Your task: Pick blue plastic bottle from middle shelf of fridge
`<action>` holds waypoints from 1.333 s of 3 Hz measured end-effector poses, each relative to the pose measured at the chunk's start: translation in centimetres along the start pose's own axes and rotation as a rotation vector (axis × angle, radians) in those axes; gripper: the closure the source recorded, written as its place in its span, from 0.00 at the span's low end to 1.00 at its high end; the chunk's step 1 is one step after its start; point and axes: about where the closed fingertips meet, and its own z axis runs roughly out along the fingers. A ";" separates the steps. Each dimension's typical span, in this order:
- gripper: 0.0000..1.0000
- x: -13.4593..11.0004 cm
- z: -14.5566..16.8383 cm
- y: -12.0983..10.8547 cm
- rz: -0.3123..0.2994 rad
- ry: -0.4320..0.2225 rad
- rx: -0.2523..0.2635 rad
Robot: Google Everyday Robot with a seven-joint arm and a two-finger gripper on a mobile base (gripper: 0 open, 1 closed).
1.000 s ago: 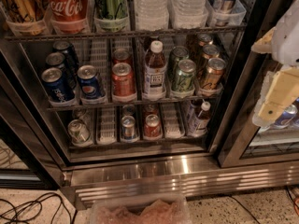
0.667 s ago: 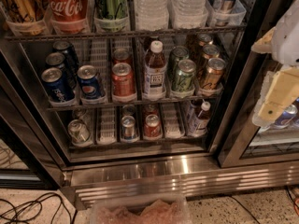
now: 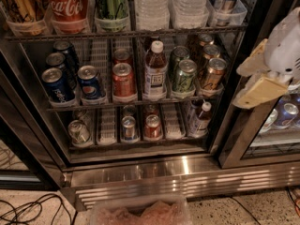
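Observation:
The blue plastic bottle stands upright on the middle shelf of the fridge. It has a white cap, brown drink and a blue-and-white label. Red cans stand to its left and green cans to its right. My gripper hangs in the air at the right, in front of the door post. It is level with the middle shelf, well to the right of the bottle and apart from it. Its cream fingers are spread and hold nothing.
Pepsi cans line the shelf's left side and gold cans its right. Large bottles in clear bins sit on the rack above. A similar small bottle stands on the lower shelf. Cables trail on the floor at left.
My gripper has shifted a little to the left, toward the fridge opening. The bottle and cans have not moved.

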 end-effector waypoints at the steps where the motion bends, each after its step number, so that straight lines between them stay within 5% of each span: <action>1: 0.65 -1.7 1.7 -0.2 0.047 -0.102 0.053; 2: 0.88 -3.1 4.3 -0.6 0.140 -0.216 0.068; 3: 1.00 -4.1 6.8 -0.8 0.286 -0.315 0.053; 4: 1.00 -4.1 6.8 -0.8 0.286 -0.315 0.053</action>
